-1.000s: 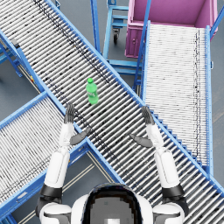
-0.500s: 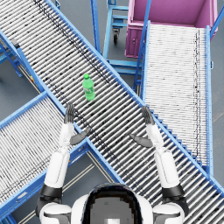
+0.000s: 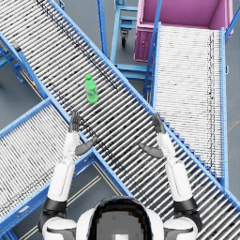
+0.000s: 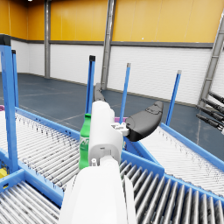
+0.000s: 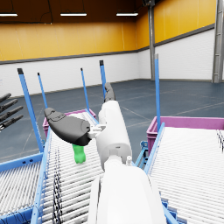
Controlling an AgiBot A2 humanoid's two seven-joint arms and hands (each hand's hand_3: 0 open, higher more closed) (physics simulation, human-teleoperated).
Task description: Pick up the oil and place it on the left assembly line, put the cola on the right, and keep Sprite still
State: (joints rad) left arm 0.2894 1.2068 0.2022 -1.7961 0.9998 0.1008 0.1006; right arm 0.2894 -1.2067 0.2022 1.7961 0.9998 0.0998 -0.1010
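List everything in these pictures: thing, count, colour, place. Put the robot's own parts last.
Sprite bottle: 1, green, standing upright on the middle conveyor, ahead of the left hand, nothing touching it.
middle conveyor: 1, grey rollers in blue rails, running diagonally in front of the robot.
left conveyor: 1, grey rollers in blue rails, on the robot's left.
right conveyor: 1, grey rollers in blue rails, on the robot's right, leading to a bin.
bins: 2, magenta, at the far ends of the right and middle conveyors.
left hand: 1, dark, on a white arm, open, at the middle conveyor's near edge.
right hand: 1, dark, on a white arm, open, over the middle conveyor.
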